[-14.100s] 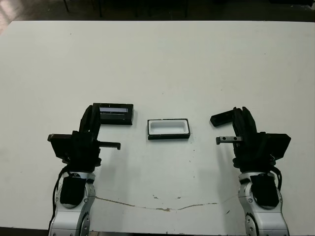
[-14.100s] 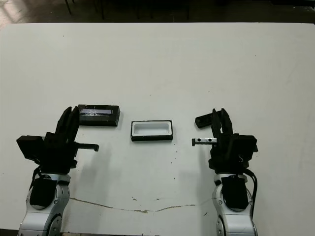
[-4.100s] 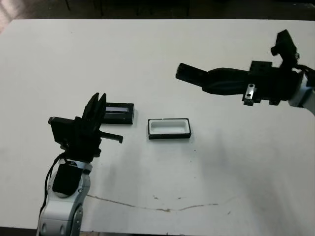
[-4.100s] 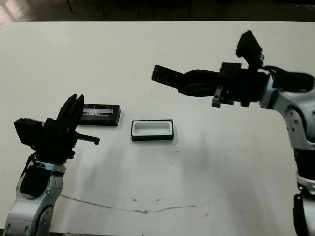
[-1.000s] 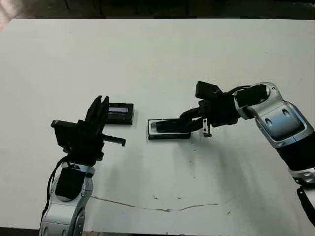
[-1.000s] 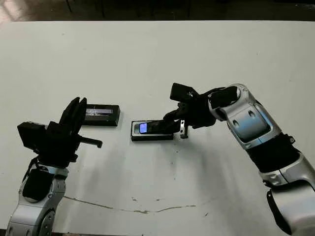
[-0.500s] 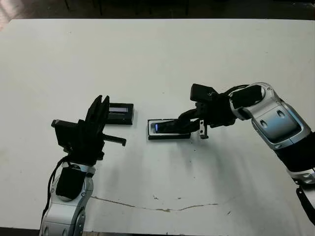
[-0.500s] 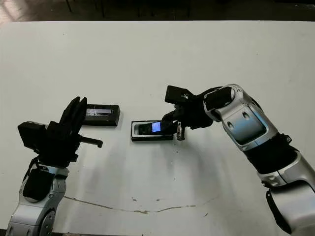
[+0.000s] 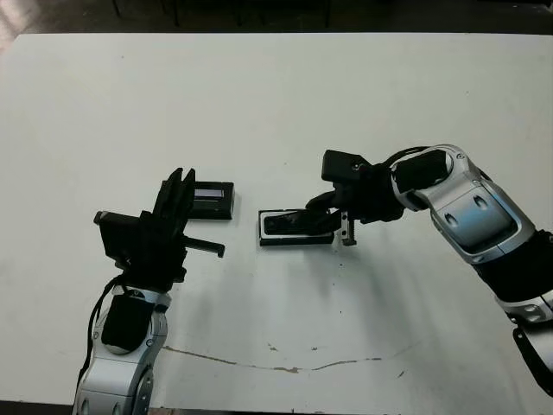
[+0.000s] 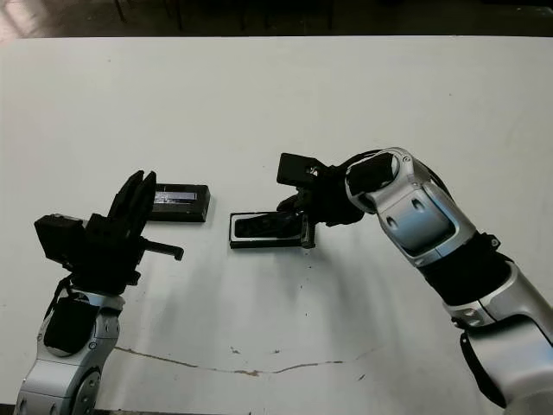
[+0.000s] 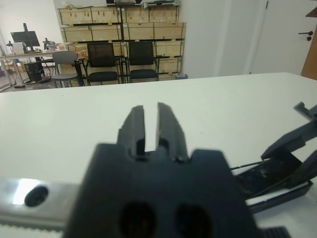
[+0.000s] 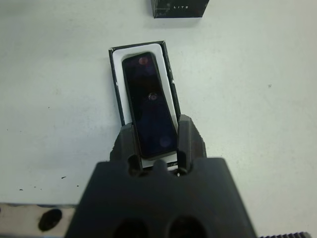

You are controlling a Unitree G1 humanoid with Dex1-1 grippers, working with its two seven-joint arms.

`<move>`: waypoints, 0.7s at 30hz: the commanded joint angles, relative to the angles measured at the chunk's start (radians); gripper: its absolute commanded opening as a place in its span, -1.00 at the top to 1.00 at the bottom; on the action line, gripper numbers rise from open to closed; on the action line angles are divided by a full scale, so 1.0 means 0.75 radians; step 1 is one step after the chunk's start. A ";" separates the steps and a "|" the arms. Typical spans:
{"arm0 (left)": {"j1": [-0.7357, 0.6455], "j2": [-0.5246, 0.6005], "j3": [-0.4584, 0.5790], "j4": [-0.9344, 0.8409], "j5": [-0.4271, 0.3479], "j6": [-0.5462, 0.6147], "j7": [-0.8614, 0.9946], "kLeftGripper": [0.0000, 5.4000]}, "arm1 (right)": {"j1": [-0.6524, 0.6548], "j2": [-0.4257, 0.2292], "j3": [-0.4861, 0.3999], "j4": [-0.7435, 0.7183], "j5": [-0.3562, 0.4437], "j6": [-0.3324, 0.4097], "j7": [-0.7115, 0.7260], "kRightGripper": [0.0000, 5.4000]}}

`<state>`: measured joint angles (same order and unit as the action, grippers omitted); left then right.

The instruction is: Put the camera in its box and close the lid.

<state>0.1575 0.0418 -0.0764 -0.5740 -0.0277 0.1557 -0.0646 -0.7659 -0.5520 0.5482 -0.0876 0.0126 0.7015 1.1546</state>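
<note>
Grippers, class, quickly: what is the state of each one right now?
Left gripper: shut, holding nothing, raised near the lid.
Right gripper: shut on the camera, lowering it into the box.

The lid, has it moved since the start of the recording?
No. The lid lies flat on the table just left of the box, with the same gap between them as in the earliest pictures.

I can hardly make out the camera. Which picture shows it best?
The right wrist view: the camera lies lengthwise over the box, between the right gripper fingers. The eye views show a dark sliver; the left wrist view barely anything.
</note>
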 commanded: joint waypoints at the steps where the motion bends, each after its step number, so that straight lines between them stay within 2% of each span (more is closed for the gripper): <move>1: 0.026 0.006 0.011 0.015 0.001 0.013 0.003 1.00 | 0.011 0.041 0.039 0.006 0.007 0.018 0.001 0.98; 8: 0.027 0.005 0.016 0.021 -0.001 0.007 0.000 1.00 | 0.017 0.064 0.038 -0.005 0.014 0.058 -0.016 0.98; 17: 0.029 0.003 0.015 0.019 0.000 0.008 0.003 1.00 | 0.027 0.047 0.017 -0.007 0.024 -0.011 0.003 0.98; 19: 0.032 0.006 0.013 0.018 0.005 0.009 0.003 1.00 | 0.022 0.048 -0.015 0.002 0.070 0.022 0.034 0.83; 21: 0.034 0.009 0.013 0.016 0.008 0.008 0.001 1.00 | 0.024 0.049 -0.054 0.024 0.116 -0.009 0.066 0.70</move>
<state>0.1622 0.0403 -0.0682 -0.5730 -0.0291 0.1550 -0.0646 -0.7636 -0.5325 0.5148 -0.0764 0.0691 0.7083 1.1818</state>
